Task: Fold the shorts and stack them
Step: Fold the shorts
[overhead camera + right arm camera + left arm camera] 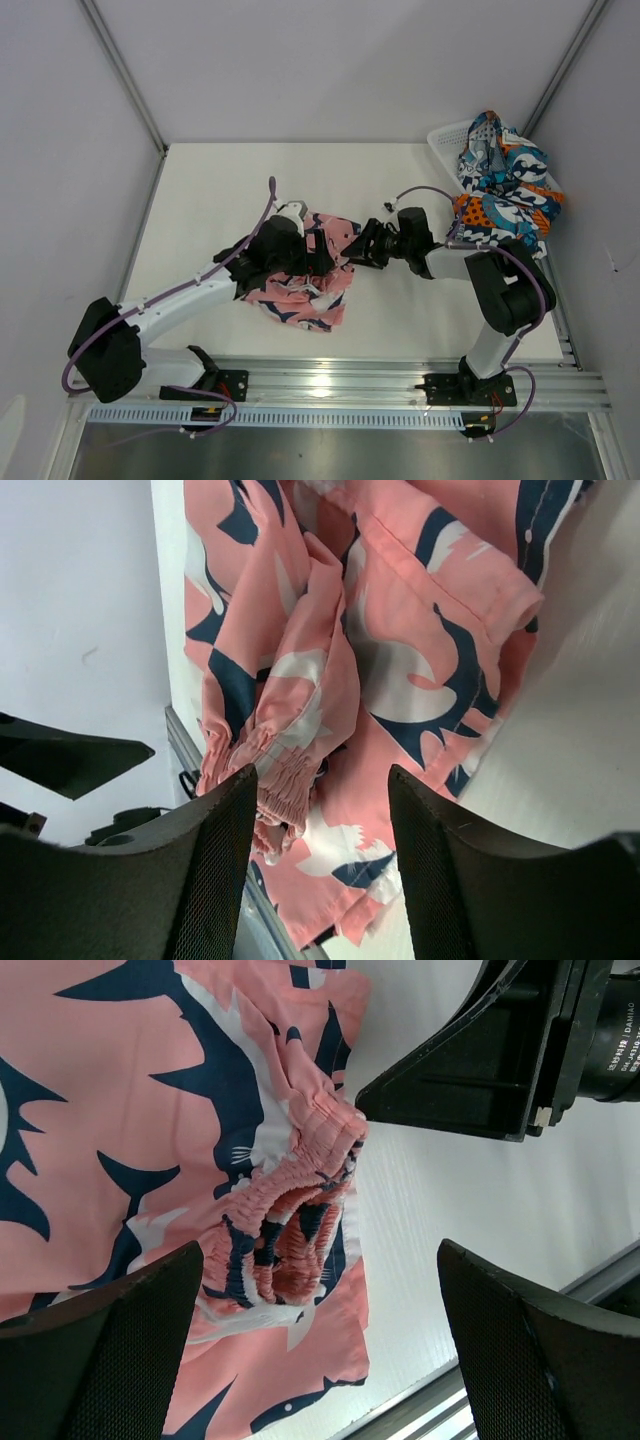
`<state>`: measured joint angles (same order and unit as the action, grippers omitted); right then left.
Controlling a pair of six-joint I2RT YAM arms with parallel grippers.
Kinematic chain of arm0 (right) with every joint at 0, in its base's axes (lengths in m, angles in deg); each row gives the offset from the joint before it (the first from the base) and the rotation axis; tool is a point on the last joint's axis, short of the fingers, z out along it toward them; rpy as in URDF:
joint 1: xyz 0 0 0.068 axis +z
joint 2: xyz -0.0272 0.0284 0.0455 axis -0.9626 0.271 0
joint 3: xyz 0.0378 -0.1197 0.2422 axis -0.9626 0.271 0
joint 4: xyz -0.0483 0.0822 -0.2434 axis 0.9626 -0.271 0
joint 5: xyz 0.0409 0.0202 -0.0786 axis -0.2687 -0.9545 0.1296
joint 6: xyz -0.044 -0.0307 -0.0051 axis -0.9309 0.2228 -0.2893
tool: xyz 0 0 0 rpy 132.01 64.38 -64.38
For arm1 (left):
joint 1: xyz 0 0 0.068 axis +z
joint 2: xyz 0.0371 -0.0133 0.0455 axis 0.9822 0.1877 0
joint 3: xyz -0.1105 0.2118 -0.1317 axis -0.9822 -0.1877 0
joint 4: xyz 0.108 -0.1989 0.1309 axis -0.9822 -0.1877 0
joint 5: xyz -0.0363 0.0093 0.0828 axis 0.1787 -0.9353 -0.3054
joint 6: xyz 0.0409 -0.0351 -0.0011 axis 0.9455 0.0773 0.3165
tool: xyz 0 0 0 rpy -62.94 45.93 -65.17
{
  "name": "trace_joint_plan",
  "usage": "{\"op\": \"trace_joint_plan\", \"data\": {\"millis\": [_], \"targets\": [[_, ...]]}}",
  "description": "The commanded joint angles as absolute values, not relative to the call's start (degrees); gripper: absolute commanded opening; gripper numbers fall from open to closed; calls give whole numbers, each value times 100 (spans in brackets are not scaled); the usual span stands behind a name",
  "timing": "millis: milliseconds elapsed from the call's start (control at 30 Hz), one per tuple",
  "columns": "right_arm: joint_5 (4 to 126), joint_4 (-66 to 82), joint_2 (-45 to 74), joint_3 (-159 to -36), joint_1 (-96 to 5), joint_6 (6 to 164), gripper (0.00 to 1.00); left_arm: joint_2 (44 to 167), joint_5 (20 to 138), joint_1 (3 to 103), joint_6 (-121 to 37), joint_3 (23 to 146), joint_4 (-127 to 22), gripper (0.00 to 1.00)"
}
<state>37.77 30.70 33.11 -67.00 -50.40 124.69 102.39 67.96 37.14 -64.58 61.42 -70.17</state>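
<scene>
The pink shorts (pixel 305 285) with navy-and-white shapes lie crumpled on the white table near its middle front. They also fill the left wrist view (pixel 200 1160) and the right wrist view (pixel 380 680), with the gathered waistband bunched up. My left gripper (pixel 318 250) is open and hovers over the shorts' left part. My right gripper (pixel 362 243) is open at the shorts' right edge, facing the left gripper. The blue, teal, orange and white shorts (pixel 505 185) are heaped in the white mesh basket (pixel 445 137) at the back right.
The table's front edge has a metal rail (pixel 340 385) with both arm bases on it. Grey walls close in the table at the left, back and right. The right gripper's black body (pixel 500 1050) shows in the left wrist view.
</scene>
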Motion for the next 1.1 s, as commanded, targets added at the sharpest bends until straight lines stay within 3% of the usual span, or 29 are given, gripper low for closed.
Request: {"op": "trace_joint_plan", "data": {"millis": [0, 100, 233, 267, 367, 500, 733, 1067], "targets": [[3445, 3840, 3275, -6534, -5098, 12809, 58, 10270, 6751, 3647, -6315, 5937, -6491, 99], [3410, 4103, 3257, -6367, -5203, 13019, 58, 10279, 6769, 3647, -6297, 5822, -6324, 98], [3384, 4315, 3231, -6279, -5239, 13152, 58, 10252, 6760, 3647, -6289, 5707, -6209, 86], [3383, 4341, 3222, -6270, -5239, 13178, 58, 10253, 6777, 3655, -6263, 5725, -6227, 74], [3375, 4490, 3231, -6226, -5248, 13302, 58, 10209, 6778, 3656, -6236, 5734, -6253, 60], [3366, 4412, 3362, -6314, -5178, 13276, 58, 10226, 6760, 3656, -6157, 5769, -6288, 63], [4174, 3043, 3275, -6647, -4906, 12345, 59, 10428, 6690, 3603, -6069, 5804, -6420, 69], [5053, 1951, 3336, -7219, -4422, 11605, 48, 10998, 5936, 3058, -6043, 6059, -6596, 67]]}}
